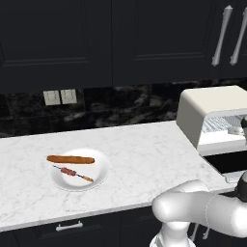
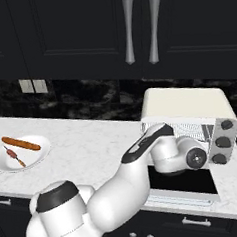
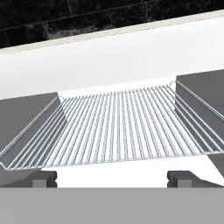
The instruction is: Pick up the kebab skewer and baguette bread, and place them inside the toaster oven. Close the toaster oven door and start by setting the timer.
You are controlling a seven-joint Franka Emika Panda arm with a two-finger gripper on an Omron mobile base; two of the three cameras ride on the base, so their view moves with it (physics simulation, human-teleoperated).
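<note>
On the desk [image 1: 140, 149] a plate [image 1: 99, 174] sits toward the left, carrying the baguette bread [image 1: 70, 159] with the kebab skewer [image 1: 73, 172] just in front of it. Well apart to the right stands the toaster oven [image 2: 185, 106], against the back wall, its door [image 2: 183, 186] folded down in front. The hand [image 3: 112, 178] faces the wire rack [image 3: 118, 127] inside, apparently at the oven's mouth.

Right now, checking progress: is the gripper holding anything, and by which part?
Nothing. The gripper is open before the wire rack; baguette and skewer lie on the plate.
</note>
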